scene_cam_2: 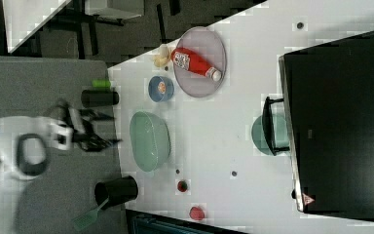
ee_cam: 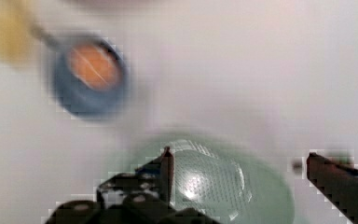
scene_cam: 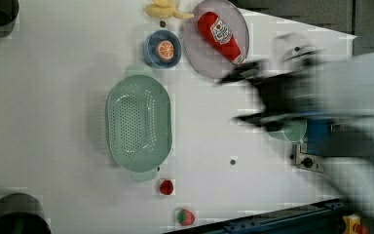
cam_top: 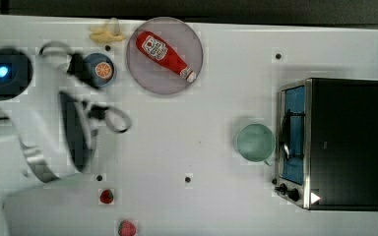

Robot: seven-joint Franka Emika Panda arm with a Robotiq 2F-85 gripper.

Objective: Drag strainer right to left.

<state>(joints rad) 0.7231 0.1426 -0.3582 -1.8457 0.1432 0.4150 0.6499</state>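
Strainer (scene_cam: 139,123) lying on white worktop (scene_cam: 53,97), just beside blue bowl (scene_cam: 162,48); gripper (ee_cam: 237,172) hanging above strainer, jaws standing spread wide, pinching nothing.

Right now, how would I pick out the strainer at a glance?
In the left view, start at the grey-purple plate holding the ketchup bottle. Beside it sits a small blue bowl with an orange slice; the strainer lies next to that bowl. It is the pale green oval dotted with holes, unlike the plain round green cup.
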